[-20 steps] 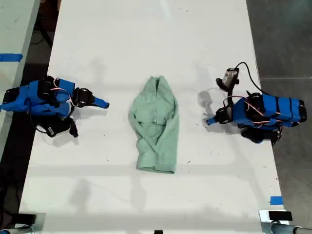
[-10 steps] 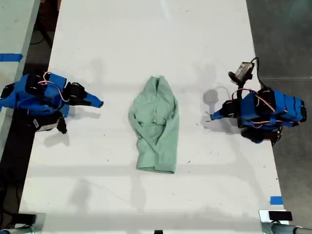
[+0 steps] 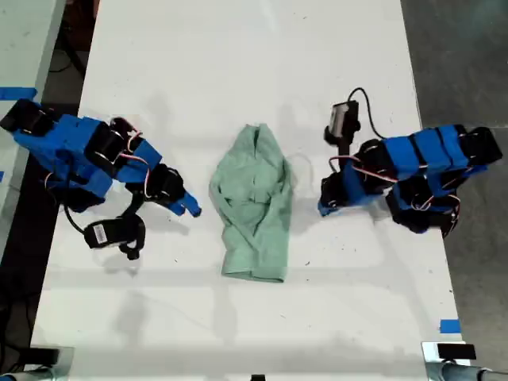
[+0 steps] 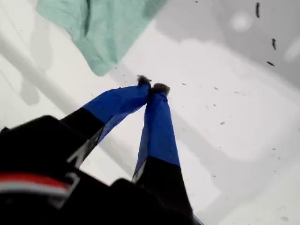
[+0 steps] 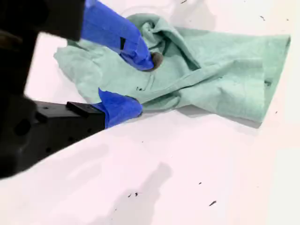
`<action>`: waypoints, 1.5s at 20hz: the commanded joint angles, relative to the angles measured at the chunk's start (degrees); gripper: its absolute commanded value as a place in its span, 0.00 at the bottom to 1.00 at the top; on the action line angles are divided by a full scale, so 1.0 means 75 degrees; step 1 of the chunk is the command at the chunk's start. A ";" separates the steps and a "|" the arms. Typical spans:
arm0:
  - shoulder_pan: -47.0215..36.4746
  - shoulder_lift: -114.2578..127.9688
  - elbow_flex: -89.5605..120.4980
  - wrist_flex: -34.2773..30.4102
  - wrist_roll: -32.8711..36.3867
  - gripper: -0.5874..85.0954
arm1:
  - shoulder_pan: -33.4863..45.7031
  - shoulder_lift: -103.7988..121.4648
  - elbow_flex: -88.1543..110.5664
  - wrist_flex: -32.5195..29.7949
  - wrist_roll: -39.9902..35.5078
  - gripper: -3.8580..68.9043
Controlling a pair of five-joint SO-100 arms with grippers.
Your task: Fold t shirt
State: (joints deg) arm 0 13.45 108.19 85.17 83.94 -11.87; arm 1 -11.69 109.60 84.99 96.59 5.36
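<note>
My first gripper (image 4: 152, 87) reaches out low over the bench (image 3: 238, 79), its arm bent and stretched toward the t shirt (image 3: 254, 206) from the exterior view's right. Its fingers (image 4: 157, 122) are wrapped in blue tape and pressed together at the tips, with nothing between them. Only bare white surface with a few dark specks lies under them. A hem corner of the t shirt lies ahead of the tips and off to one side, clear of them.

My second gripper (image 5: 138, 84) comes in from the exterior view's left, its arm angled down toward the cloth. Its blue-taped fingers (image 5: 117, 33) are spread. Both tips are in the air just beside the t shirt. Neither tip touches the fabric.

The t shirt is soft, pale mint-green cloth, wrinkled and bunched into a long narrow shape. It narrows at the collar end and is squared off at the hem. It lies flat on the smooth white bench between the two grippers.
</note>
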 commanded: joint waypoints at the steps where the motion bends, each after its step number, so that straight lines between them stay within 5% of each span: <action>1: 0.0387 -0.1406 -0.1559 -0.0094 -0.0094 0.19 | -0.0574 -0.2086 -0.2637 0.0223 0.0047 0.39; 6: 0.0867 -0.2977 -0.1617 -0.1395 -0.0539 0.22 | -0.1031 -0.4020 -0.3762 -0.0316 0.0129 0.41; 15: 0.0516 -0.5402 -0.2063 -0.3727 0.0281 0.22 | -0.1535 -0.5742 -0.3680 -0.1711 0.0316 0.40; 19: 0.0457 -0.6539 -0.3035 -0.3891 0.0551 0.18 | -0.1547 -0.6164 -0.3691 -0.2051 0.0270 0.37; 21: 0.0492 -0.7008 -0.3457 -0.3938 0.0563 0.01 | -0.1570 -0.6234 -0.3668 -0.2086 0.0363 0.14; 22: 0.0516 -0.7090 -0.3504 -0.3949 0.0563 0.00 | -0.1594 -0.6246 -0.3645 -0.2156 0.0410 0.08; 30: 0.0984 -0.6234 -0.3656 -0.3762 0.0551 0.00 | -0.1887 -0.6082 -0.4547 -0.2250 0.0281 0.08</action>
State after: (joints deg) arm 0 18.46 55.20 61.17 55.11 -8.17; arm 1 -24.08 62.05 55.81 80.86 7.91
